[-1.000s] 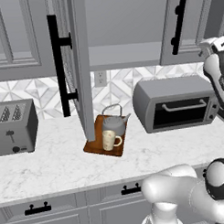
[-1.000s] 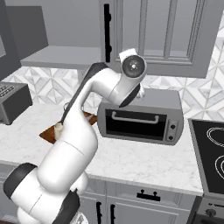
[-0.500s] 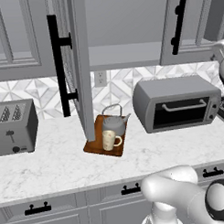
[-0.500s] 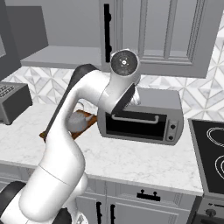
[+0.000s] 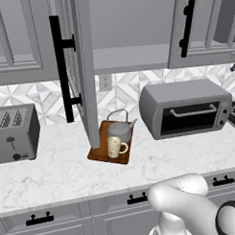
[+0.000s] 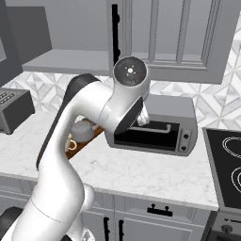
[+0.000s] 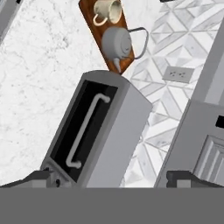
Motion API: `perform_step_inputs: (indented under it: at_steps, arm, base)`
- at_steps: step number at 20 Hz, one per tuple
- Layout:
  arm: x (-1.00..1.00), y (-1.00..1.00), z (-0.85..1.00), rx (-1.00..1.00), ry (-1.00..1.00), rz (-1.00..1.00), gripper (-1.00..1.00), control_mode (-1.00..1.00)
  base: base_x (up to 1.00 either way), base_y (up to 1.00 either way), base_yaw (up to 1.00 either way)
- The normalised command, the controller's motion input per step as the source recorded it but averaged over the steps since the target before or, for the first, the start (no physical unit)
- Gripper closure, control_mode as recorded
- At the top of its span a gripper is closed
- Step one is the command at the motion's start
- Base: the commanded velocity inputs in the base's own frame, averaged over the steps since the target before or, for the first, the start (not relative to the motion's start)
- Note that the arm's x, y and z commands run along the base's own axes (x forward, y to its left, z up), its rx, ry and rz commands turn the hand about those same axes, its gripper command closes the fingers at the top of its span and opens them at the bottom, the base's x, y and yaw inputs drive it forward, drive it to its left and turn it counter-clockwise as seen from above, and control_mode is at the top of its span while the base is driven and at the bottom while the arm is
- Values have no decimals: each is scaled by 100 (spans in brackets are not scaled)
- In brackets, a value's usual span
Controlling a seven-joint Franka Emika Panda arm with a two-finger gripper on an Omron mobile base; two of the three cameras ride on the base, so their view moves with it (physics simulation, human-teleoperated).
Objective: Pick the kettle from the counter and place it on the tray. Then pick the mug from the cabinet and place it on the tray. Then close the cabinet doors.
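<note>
Marble table (image 5: 54,174): toaster (image 5: 14,133) far from hand, wooden tray (image 5: 122,158) mid-table, toaster oven (image 5: 186,107) right beneath hand. Kettle (image 5: 120,130), mug (image 5: 114,147) on tray.

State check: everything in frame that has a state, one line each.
kettle: upright on the tray
mug: upright on the tray, in front of the kettle
cabinet doors: open
toaster oven: door shut
toaster: slots empty
gripper: open, holding nothing

Grey kettle (image 5: 120,130) and cream mug (image 5: 115,147) are both sitting upright on the reddish-brown tray (image 5: 98,155), mug just in front of kettle. Tray is lying on the marble counter (image 5: 54,172). Grey cabinet doors (image 5: 82,68) are hanging open above.
</note>
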Motion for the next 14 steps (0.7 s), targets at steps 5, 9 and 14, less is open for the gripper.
perform_step_inputs:
  at_steps: [5, 9, 14]
  arm:
    - [-33, 80, -61, -20, -2, 12, -100, -100]
    - [23, 90, -60, -9, -4, 8, -100, -100]
    - [47, 84, -23, -8, -8, -7, -100, -100]
  base:
    - [0, 0, 0]
    - [0, 0, 0]
    - [0, 0, 0]
